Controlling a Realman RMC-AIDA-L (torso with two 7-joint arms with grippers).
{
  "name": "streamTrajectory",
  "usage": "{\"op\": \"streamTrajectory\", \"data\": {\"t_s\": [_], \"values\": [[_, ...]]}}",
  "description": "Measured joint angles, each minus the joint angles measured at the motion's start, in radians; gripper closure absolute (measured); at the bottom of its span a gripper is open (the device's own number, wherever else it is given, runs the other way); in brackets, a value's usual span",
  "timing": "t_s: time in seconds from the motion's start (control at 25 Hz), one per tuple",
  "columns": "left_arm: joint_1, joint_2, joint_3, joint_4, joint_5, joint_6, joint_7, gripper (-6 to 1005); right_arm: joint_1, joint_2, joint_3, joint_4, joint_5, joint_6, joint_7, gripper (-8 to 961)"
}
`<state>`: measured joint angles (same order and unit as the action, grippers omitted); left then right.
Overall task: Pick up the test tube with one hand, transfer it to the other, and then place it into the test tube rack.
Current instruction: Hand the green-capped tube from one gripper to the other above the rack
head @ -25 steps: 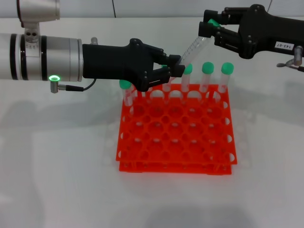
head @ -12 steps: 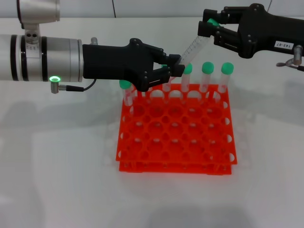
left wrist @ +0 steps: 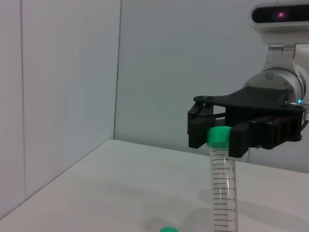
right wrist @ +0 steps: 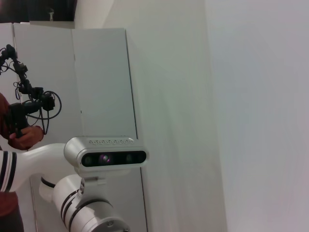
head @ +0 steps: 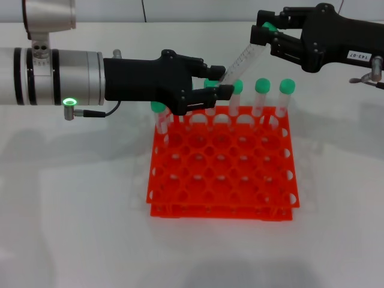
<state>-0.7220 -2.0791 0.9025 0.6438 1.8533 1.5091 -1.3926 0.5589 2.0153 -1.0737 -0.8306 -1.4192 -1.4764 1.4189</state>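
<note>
Head view: the test tube (head: pixel 243 58), a slim clear graduated cylinder, hangs tilted above the far edge of the test tube rack (head: pixel 222 162), its green cap uppermost at the right claw (head: pixel 262 34). That claw, black and angular with a small white label on its body, pinches the cap end. The left claw (head: pixel 217 85), black and unlabelled on a silver wrist with a green light, reaches in from the left; its fingers stand spread, one above and one below the tube's lower end, with a gap showing.

Left wrist view: this alone shows the grip head-on. The right claw (left wrist: pixel 217 135) has its two block-shaped fingers pressed against either side of the round green cap of the test tube (left wrist: pixel 222 191), whose printed scale marks are plain here. The top of another green cap (left wrist: pixel 168 229) peeps in at the picture's lower edge.

Right wrist view: only a pale wall, the robot's other arm and a person's arm (right wrist: pixel 14 145); neither tube nor rack appears.

The rack is bright orange plastic, two-tiered, with a grid of round holes. Capped tubes stand upright along its far row; the near rows are open. White counter (head: pixel 72 228) lies bare to the left, right and near side of the rack.
</note>
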Motion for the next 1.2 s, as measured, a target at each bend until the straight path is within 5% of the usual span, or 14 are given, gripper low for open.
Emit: {"op": "streamTrajectory", "data": {"t_s": [0.56,0.76,0.84,1.2], "values": [[-0.011,0.0,0.001,-0.003,-0.006,0.011,-0.072,515,-0.004,0.002,-0.002,-0.009,0.0,-0.001,0.0,680],[-0.005,0.002,0.001,0.008,-0.025,0.017,-0.093,309,-0.009,0.002,-0.002,-0.009,0.0,-0.002,0.0,680],[-0.002,0.006,-0.002,0.011,-0.033,0.038,-0.099,115,-0.011,0.002,-0.002,-0.009,0.0,-0.004,0.0,680],[0.095,0.016,-0.009,0.197,-0.043,0.087,-0.234,108,-0.013,0.001,-0.002,-0.004,-0.001,-0.007,0.0,680]]}}
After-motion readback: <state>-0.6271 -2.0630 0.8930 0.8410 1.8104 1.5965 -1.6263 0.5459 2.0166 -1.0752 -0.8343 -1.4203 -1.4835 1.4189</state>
